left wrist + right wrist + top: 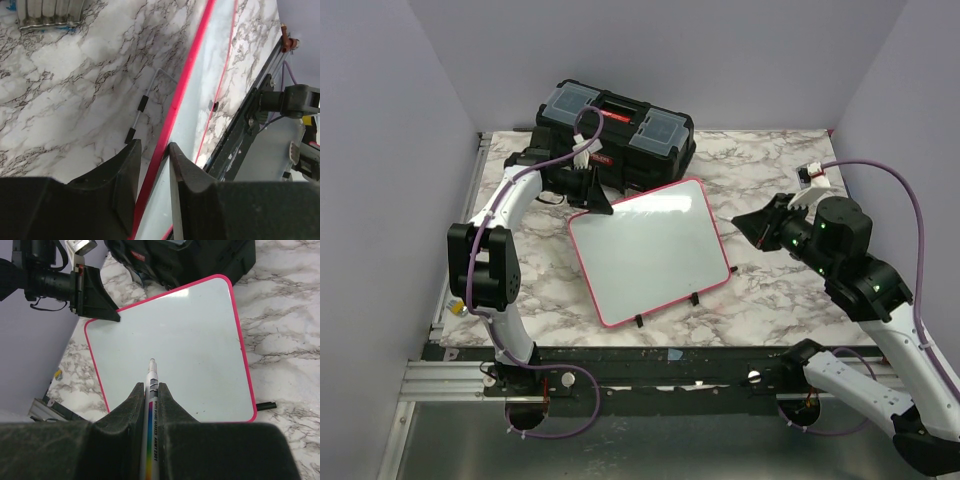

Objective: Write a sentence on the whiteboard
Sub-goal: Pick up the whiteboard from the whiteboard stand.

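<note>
The whiteboard (pixel 650 250), glossy white with a thin red rim, lies askew in the middle of the marble table. Its face (pixel 175 340) is bare white, and no sentence is in view. At the board's far-left corner my left gripper (pixel 598 200) is closing on the board. In the left wrist view the gripper (pixel 155 145) has the red rim (pixel 180 95) between its two fingers, not yet pinched. My right gripper (pixel 745 225) hovers off the board's right edge. In its own view it (pixel 151 385) is shut on a white whiteboard marker (pixel 152 372) whose uncapped tip points at the board's centre, apart from it.
A black toolbox (pixel 615 125) with a red latch stands at the back, just behind the board. Small black feet (pixel 695 298) stick out along the board's near edge. A wire leg with black sleeves (pixel 142 105) lies on the marble beside the rim. Purple walls close in both sides.
</note>
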